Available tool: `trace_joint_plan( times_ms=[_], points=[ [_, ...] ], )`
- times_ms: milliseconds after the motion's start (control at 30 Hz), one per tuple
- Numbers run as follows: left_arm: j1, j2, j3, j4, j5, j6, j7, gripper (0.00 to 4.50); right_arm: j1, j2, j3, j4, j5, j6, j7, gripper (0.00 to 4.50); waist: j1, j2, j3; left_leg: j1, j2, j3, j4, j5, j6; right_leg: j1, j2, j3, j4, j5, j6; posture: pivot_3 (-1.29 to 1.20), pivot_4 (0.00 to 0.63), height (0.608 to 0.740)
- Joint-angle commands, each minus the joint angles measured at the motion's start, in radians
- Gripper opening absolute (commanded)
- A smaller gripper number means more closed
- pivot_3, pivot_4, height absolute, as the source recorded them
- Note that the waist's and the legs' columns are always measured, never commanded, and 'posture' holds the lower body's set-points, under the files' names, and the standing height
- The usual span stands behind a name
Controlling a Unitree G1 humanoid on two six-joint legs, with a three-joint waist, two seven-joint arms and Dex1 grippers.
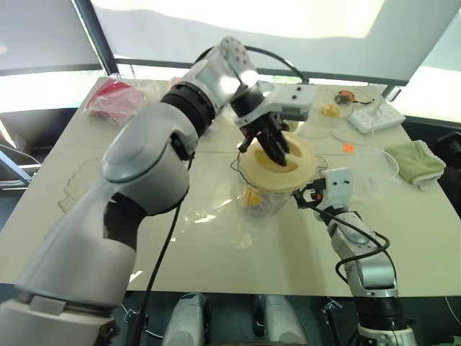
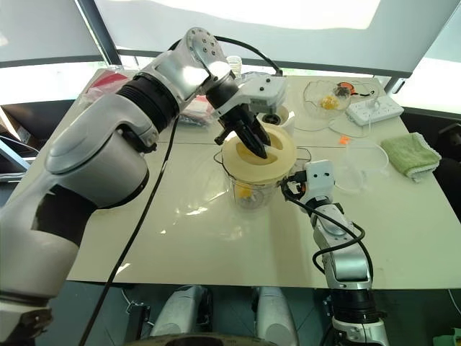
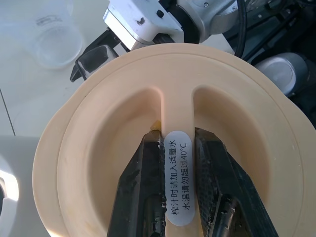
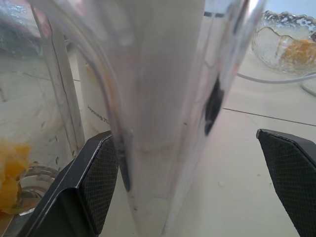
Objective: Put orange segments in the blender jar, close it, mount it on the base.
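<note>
The blender jar [image 2: 251, 189] – stiff, clear, slick-walled, orange segments [image 1: 252, 197] inside – stands mid-surface, its cream lid [image 3: 168, 148] gripped at the centre rib by the left pincer [image 1: 272, 150], while the right pincer [image 4: 187, 192] is spread wide around the handle – judged the surest hold.

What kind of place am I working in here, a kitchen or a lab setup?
Probably a lab or demo room, not a real kitchen: one plain table set against blinded windows, with a power strip on it among the blender jar, glass bowls and a green cloth.
</note>
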Motion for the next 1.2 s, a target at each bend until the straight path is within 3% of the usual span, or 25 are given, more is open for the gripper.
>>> trace_joint_plan(
  times_ms=[33,367,633,1200],
  points=[
    [-0.001,0.003,-0.009,0.007,0.071,-0.055,-0.003,0.23,-0.022,0.009,-0.007,-0.01,-0.002,-0.031,0.005,4.5,0.0,0.0,0.0,0.0,0.0,0.0,0.0,0.0,0.0,0.0,0.0,0.0,0.0,0.0,0.0,0.0,0.15,0.74],
    [0.068,-0.028,0.043,0.02,0.156,-0.047,-0.003,0.23,-0.024,0.009,-0.021,-0.003,-0.01,-0.034,0.006,4.5,-0.005,0.0,0.0,0.001,0.0,0.0,0.0,0.0,0.0,0.0,0.0,0.0,0.0,0.0,0.0,0.0,0.15,0.74],
    [0.094,-0.059,0.196,0.045,0.193,0.082,-0.003,0.23,-0.038,0.017,-0.026,0.011,-0.024,-0.05,-0.008,4.5,0.0,0.0,0.0,0.001,0.0,0.0,0.0,0.0,0.0,0.001,0.0,0.0,0.0,0.0,0.0,0.0,0.15,0.74],
    [0.19,-0.071,0.416,0.051,0.454,0.092,0.008,0.23,-0.068,0.029,-0.028,0.042,-0.04,-0.071,-0.039,4.5,0.002,0.001,-0.002,0.003,0.0,0.0,0.0,0.0,0.0,0.003,0.0,0.0,0.001,0.0,0.0,0.0,0.15,0.74]
  ],
)
